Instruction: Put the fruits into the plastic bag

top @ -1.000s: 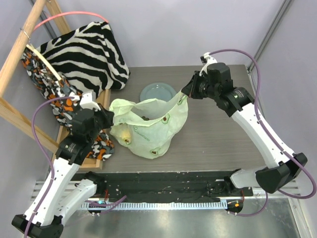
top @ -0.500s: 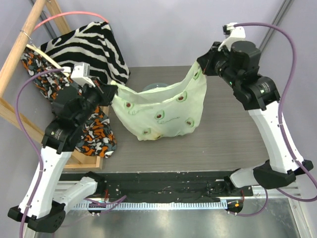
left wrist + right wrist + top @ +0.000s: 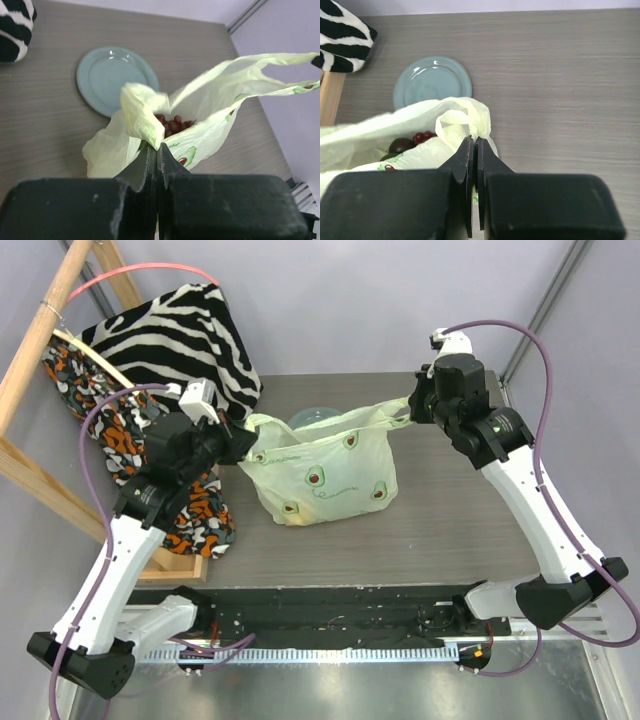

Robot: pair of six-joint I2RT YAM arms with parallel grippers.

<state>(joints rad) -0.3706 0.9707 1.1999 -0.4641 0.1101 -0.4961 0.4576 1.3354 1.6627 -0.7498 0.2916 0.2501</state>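
A grey wood-grain desk (image 3: 450, 510) stands against a pale lilac wall, with a grey-blue plate (image 3: 115, 75) toward its far middle. Just in front of the plate, covering its near edge in the top view, sits the pale green plastic bag (image 3: 325, 475), printed with halved avocados. Its base rests on the desk and its mouth is drawn wide between the two arms. The left fingers (image 3: 157, 150) are pressed fully together on a bunched handle at the plate's near left. The right fingers (image 3: 472, 145) are likewise clamped tight on the other handle, which runs taut to the right of the plate. Inside the open mouth, nearer than the plate, lie the dark red grape bunch (image 3: 172, 125) and, beside it, a dark round fruit (image 3: 399, 145). A scrap of green shows under that fruit, too hidden to name. Left of the plate, a zebra-striped cloth (image 3: 175, 340) hangs over a wooden frame (image 3: 30, 350), with an orange-patterned cloth (image 3: 195, 520) below it.
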